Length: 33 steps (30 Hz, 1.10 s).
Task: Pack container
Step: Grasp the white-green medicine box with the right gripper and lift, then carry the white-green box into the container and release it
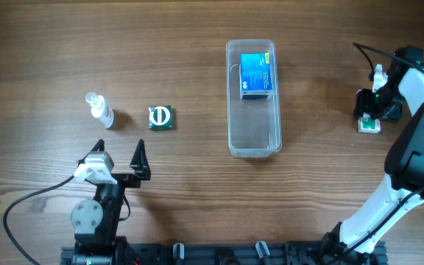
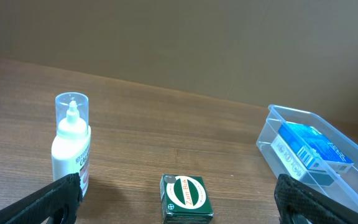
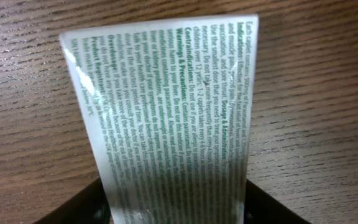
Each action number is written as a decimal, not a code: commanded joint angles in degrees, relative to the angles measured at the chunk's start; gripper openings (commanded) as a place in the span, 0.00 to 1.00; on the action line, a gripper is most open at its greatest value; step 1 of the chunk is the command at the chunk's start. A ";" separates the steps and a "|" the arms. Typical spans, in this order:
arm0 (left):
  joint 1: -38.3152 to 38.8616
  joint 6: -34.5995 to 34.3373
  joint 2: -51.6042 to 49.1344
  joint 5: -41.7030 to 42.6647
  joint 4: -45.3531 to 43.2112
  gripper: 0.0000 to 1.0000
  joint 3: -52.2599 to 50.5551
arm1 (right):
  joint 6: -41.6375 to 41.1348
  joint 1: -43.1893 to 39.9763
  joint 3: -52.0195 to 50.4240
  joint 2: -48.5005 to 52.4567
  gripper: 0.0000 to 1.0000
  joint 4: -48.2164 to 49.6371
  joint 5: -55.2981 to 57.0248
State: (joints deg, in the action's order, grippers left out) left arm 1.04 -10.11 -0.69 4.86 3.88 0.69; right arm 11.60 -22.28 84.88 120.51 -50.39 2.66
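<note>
The long clear container point(image 1: 254, 140) lies in the middle of the table, with a blue box point(image 1: 256, 75) in its far end. It also shows in the left wrist view point(image 2: 272, 134) with the blue box point(image 2: 309, 149). My right gripper point(image 1: 372, 112) is at the far right, closing on a white box with green print point(image 3: 166, 106) that rests on the table point(image 1: 369, 126). My left gripper point(image 1: 121, 163) is open and empty near the front left. A small green box point(image 2: 185, 198) lies ahead of it between the fingers' line.
A small white bottle with a clear cap stands left of the green box point(image 1: 160, 118); it also shows in the left wrist view point(image 2: 71, 146). A black cable point(image 1: 28, 202) runs along the front left.
</note>
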 commanded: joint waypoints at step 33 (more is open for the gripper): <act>-0.42 0.72 0.31 0.87 0.07 1.00 -0.37 | -13.55 28.17 25.57 -11.85 0.41 -28.92 -12.59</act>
State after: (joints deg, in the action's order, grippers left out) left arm 1.04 -10.11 -0.69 4.86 3.88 0.69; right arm 2.52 1.37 108.95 110.93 -78.56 -8.58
